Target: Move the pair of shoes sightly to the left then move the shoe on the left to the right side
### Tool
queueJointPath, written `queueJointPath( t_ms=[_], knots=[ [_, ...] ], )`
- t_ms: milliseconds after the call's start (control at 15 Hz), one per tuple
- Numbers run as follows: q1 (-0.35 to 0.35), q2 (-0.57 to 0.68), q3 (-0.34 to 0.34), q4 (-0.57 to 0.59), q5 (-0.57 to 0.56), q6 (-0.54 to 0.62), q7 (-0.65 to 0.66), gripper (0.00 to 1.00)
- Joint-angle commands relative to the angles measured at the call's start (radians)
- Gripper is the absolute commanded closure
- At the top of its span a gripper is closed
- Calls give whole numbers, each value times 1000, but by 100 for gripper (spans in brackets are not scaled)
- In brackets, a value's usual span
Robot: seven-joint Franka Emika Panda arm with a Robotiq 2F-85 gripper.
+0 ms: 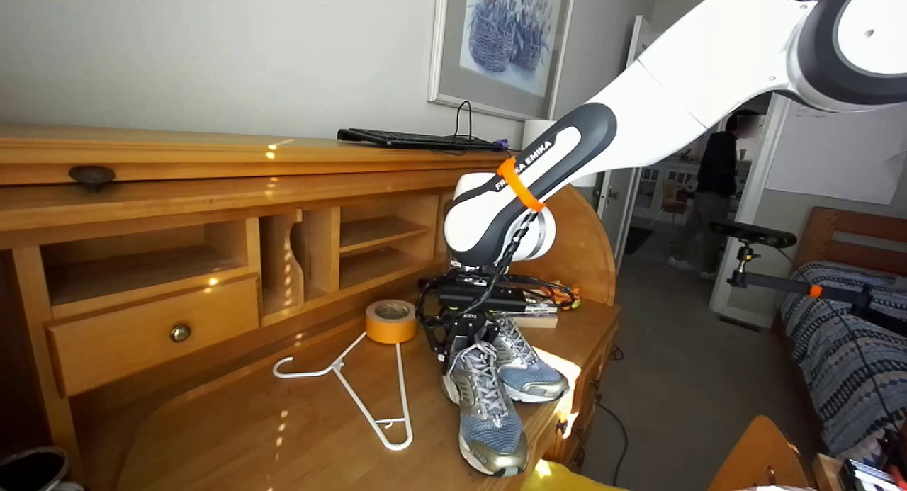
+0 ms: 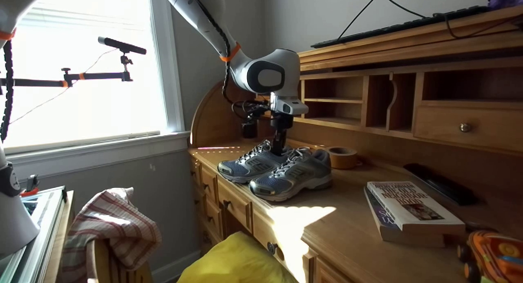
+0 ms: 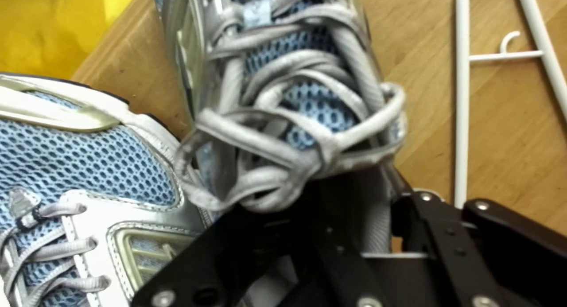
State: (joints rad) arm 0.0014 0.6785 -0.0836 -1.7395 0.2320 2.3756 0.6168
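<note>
the 2 shoes (image 2: 286, 179) sit on the desk (image 1: 319, 448); the gripper (image 2: 278, 148) is at the opening of the shoe (image 1: 487, 406) nearer the hanger (image 3: 462, 121) (clamped yet? can't tell). probably the grasping step: next, secure it, then nudge left.

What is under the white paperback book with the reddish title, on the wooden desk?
Under the white paperback book lies a second, thick purplish book; a strip of its lettered cover and page edges show. The rest of its cover is hidden.
</note>
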Motion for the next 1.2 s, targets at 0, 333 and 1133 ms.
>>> queueJointPath(
  t_ms=[0,333,1133],
  knots=[
    [-4,3,0,31,2,-58,-26,92],
    [-15,-29,7,39,18,-84,-46,98],
    [-37,-213,21,2,42,-246,-167,97]
  ],
)
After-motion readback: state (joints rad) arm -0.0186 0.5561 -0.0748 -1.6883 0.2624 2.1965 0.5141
